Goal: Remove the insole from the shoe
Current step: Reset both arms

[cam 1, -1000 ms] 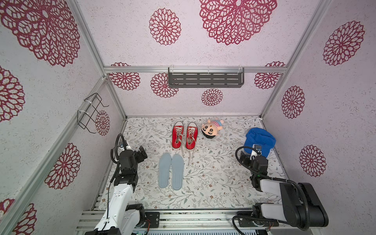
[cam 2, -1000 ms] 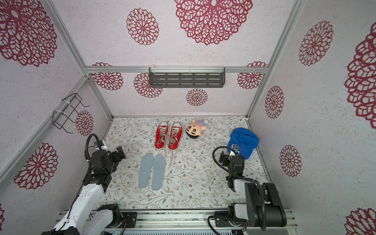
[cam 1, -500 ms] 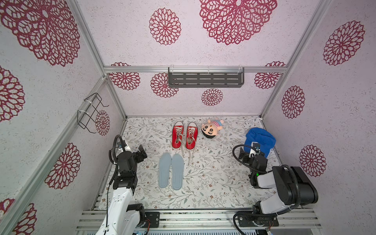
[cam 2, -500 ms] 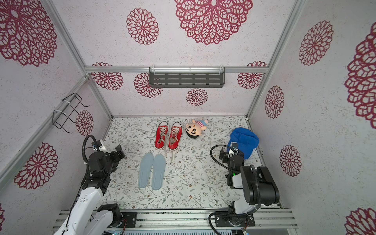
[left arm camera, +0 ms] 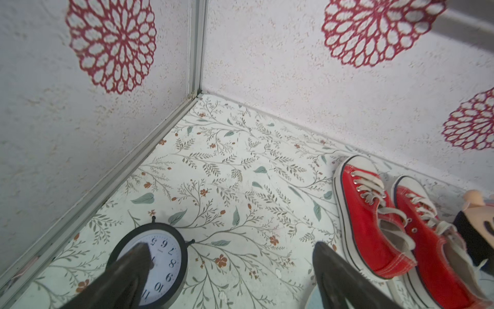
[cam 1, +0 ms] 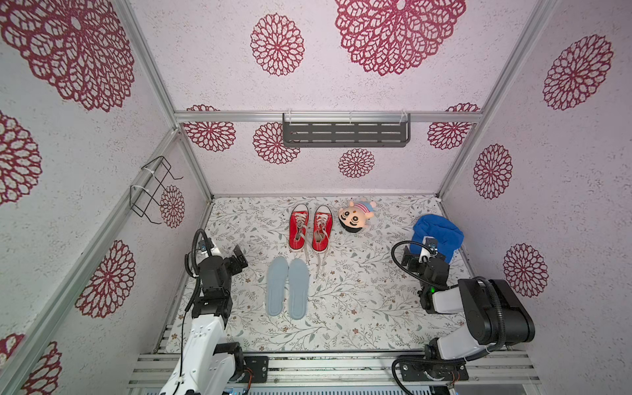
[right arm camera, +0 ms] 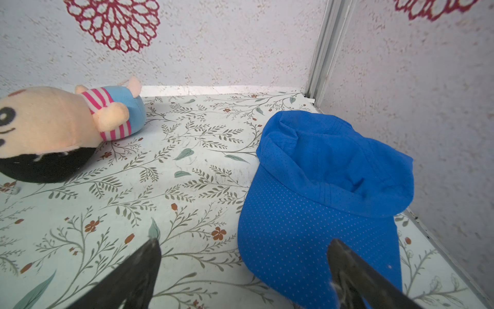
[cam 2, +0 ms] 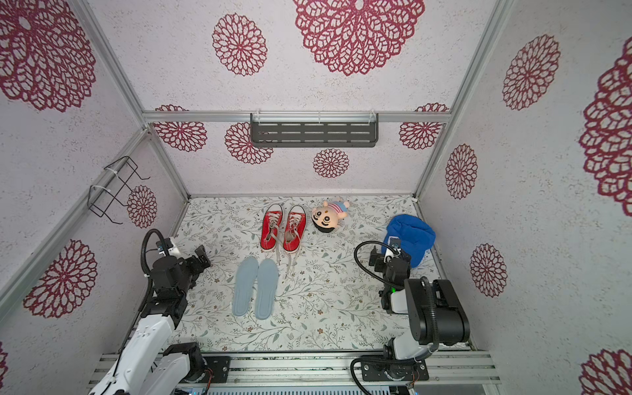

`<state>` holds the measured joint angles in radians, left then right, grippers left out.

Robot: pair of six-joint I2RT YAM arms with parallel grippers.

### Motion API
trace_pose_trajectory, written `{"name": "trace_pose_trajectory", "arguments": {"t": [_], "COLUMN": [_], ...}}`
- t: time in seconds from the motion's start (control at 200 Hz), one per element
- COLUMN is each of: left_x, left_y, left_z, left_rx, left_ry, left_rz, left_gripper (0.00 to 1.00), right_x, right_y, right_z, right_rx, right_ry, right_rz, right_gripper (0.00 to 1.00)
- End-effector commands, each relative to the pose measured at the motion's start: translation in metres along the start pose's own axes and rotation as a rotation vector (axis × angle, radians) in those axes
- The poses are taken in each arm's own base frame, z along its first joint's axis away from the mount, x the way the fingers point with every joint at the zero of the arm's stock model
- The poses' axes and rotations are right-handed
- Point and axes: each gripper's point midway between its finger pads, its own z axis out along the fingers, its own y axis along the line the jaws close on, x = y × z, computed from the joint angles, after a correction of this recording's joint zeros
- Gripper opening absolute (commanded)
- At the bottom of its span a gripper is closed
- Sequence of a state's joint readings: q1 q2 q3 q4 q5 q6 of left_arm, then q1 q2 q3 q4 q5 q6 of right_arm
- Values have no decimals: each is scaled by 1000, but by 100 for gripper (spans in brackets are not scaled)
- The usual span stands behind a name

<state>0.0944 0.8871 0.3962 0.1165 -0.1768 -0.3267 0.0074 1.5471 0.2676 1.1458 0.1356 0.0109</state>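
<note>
Holding right arm still, right gripper [right arm camera: 244, 244] and left gripper [left arm camera: 231, 247] gaping empty, insoles [cam 1: 298, 290] already out beside red sneakers [cam 1: 323, 229]: seemingly finished.

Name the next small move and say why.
Likely just draw both arms back to rest: two insoles lie flat on the mat, outside the red shoes, and the left gripper and right gripper are open, holding nothing.

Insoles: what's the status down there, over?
Left gripper and right gripper both open, empty. Two insoles flat on mat, out of red shoes. Clock near left, blue cap near right; neither blocking.
</note>
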Motion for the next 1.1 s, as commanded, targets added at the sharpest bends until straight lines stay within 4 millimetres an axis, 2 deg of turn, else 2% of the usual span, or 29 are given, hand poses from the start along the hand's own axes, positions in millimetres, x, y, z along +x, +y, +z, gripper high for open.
{"name": "trace_pose_trajectory", "arguments": {"t": [0.0, 0.29, 0.5, 0.58, 0.676, 0.771, 0.816, 0.861, 0.941, 1.096], "left_x": [-5, 8, -3, 1, 7, 17, 13, 13, 15, 15], "left_y": [1, -7, -18, -22, -19, -19, -22, -18, -6, -5], "left_z": [8, 27, 32, 38, 46, 62, 67, 75, 101, 98], "left_rx": [-3, 53, 109, 133, 115, 128, 144, 117, 43, 51], "left_ry": [-48, -132, -270, -275, -288, -259, -266, -218, -69, -97], "left_rz": [52, 145, 186, 198, 207, 207, 205, 200, 164, 154], "left_gripper": [97, 97, 97, 97, 97, 97, 97, 97, 97, 97], "right_x": [-11, -11, -11, -11, -10, -11, -11, -11, -11, -10], "right_y": [-2, -2, -2, -2, -2, -2, -2, -2, -2, -2], "right_z": [-2, -2, -2, -2, -2, -2, -2, -2, -2, -2], "right_rx": [12, 12, 13, 13, 13, 13, 13, 14, 12, 13], "right_ry": [-37, -37, -37, -37, -36, -37, -38, -38, -38, -36], "right_rz": [13, 13, 13, 13, 13, 13, 13, 13, 13, 13], "right_gripper": [99, 99, 99, 99, 99, 99, 99, 99, 99, 99]}}
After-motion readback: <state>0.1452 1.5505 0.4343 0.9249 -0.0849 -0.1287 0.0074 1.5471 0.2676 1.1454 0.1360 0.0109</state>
